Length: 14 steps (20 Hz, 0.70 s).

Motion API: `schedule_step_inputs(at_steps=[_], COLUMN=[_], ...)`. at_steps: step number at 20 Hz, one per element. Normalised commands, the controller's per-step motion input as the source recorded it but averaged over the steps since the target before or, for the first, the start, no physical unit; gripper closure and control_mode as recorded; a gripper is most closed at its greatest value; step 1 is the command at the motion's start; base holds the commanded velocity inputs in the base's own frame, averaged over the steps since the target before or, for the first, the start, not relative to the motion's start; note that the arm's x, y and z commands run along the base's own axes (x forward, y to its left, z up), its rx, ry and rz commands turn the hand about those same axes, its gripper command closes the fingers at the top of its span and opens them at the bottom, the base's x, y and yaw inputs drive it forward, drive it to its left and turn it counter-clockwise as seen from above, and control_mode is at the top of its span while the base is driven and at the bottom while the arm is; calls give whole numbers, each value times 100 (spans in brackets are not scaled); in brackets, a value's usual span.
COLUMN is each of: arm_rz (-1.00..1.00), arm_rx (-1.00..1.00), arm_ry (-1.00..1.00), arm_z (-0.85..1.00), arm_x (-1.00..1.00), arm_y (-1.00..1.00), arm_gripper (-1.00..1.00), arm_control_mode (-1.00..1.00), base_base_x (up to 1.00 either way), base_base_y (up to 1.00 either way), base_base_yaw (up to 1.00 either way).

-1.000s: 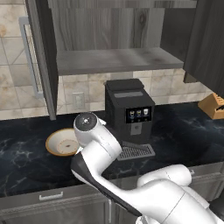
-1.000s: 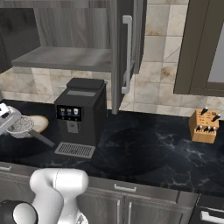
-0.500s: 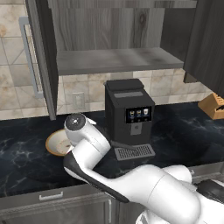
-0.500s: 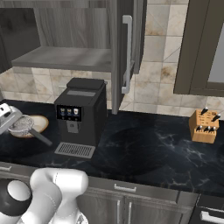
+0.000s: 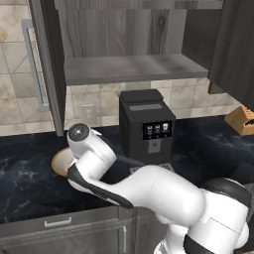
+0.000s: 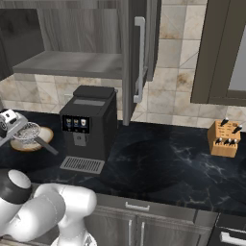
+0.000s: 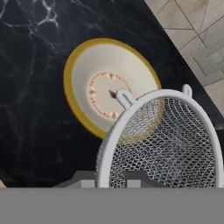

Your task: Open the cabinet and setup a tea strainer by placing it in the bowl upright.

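- The strainer (image 7: 162, 140) hangs in the air over the bowl (image 7: 94, 78), carried by the gripper (image 6: 10, 126); in the hand view its mesh basket overlaps the bowl's near rim and does not yet sit centred over the cream inside; in the right base view the strainer (image 6: 28, 130) shows just above the bowl (image 6: 33, 143), its handle slanting down and away from the bowl
- The gripper is clenched on the strainer, by my reading, since the strainer is aloft with nothing else under it; the fingertips themselves are too hidden to see the contact
- The bowl stands on the dark marble worktop (image 6: 168, 163), left of the coffee machine (image 6: 89, 127) and below the open cabinet (image 5: 124, 69); the cabinet doors stand swung wide, so the opening step looks done
- Step in hand, as I judge it: the placing; the strainer is brought over the bowl but not set down
- Next move calls for shifting the strainer toward the bowl's centre, keeping its rim level and mouth up, then lowering until it rests inside before letting go; a release off-centre could tip it over the rim
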Motion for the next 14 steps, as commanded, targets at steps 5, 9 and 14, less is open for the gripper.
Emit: schedule_step_inputs(at_steps=[5, 9, 14], arm_rz=[0, 0, 0], arm_rx=[0, 0, 0], arm_ry=[0, 0, 0], arm_z=[-28, -22, -4], arm_x=[35, 29, 29], arm_y=[15, 18, 27], arm_gripper=[100, 100, 100], arm_control_mode=[-100, -100, -100], base_base_x=[0, 0, 0], base_base_y=[0, 0, 0], base_base_yaw=[0, 0, 0])
